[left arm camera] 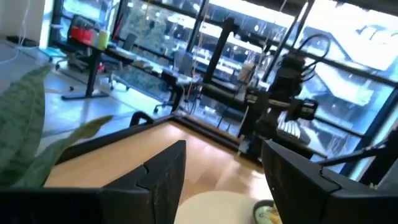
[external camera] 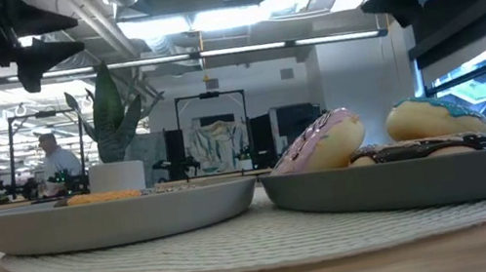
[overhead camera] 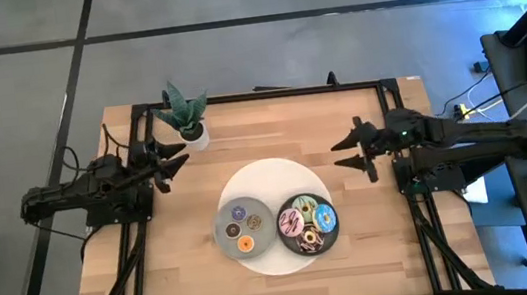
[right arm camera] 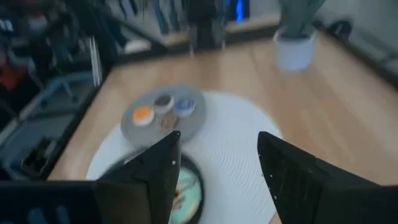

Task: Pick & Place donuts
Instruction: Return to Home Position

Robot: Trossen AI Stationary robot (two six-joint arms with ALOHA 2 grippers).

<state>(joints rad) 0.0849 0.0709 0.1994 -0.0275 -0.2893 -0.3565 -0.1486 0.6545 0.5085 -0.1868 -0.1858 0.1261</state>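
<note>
Two grey plates sit on a round white mat (overhead camera: 268, 182). The left plate (overhead camera: 244, 223) carries the small donuts: purple, brown, orange. The right plate (overhead camera: 306, 225) carries the larger donuts, pink (external camera: 321, 143), blue (external camera: 438, 120), chocolate and mint. My left gripper (overhead camera: 177, 164) hovers open, above the table's left part, beside the plant. My right gripper (overhead camera: 349, 152) hovers open, right of the mat, above the table. Neither touches anything.
A small potted green plant (overhead camera: 185, 117) stands near the table's far-left corner, close to my left gripper. Bare wood lies in front of the mat and on both sides. A person stands far off in the room behind the table (external camera: 55, 159).
</note>
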